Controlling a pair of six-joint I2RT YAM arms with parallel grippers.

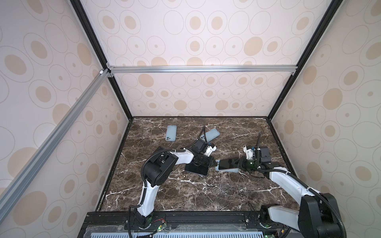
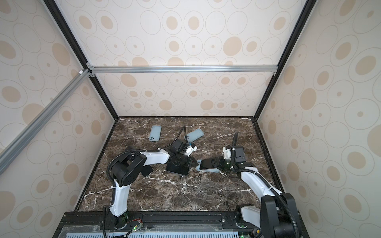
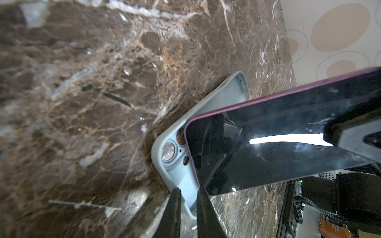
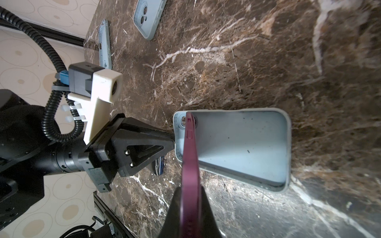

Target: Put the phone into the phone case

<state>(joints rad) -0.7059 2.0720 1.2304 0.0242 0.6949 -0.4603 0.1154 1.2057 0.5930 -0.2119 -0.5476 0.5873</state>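
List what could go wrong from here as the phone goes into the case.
1. The right pincer holds the phone tilted, its low end at the camera-hole end of the case; pushed down, it may jam on the rim.
2. The left pincer is only part closed at that end's rim; the case may slip, or the phone may hit the pincer.

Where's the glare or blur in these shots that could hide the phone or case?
Left wrist view: a white glare streak crosses the phone screen, and the marble tabletop smears. Right wrist view: the case is sharp, the nearest phone edge soft. Both top views: even light.
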